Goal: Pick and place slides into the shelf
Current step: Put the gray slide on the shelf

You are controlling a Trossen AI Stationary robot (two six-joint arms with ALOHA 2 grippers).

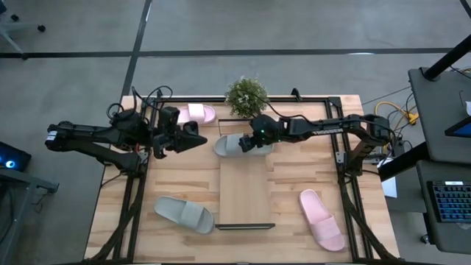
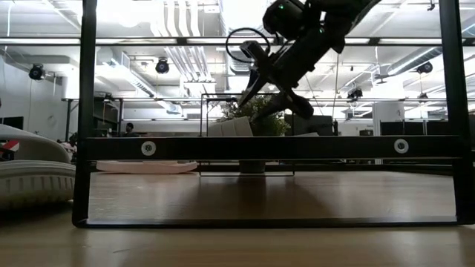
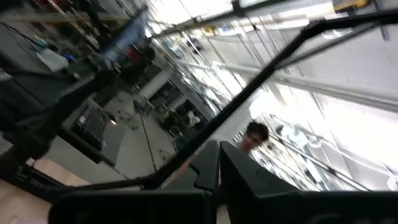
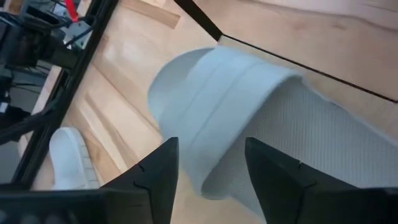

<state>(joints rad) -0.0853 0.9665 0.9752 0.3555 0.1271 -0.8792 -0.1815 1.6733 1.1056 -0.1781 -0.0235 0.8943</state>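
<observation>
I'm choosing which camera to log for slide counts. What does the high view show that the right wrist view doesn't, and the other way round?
Only the high view shows the layout: the shelf, a pink slide at the back left, a pink slide at front right, a plant, and the left gripper, its fingers together. Only the right wrist view shows the right gripper open, its fingers apart over the strap. Both show the grey slide at the shelf's far end and the other grey slide, at the table's front left.

No legible text or labels.
</observation>
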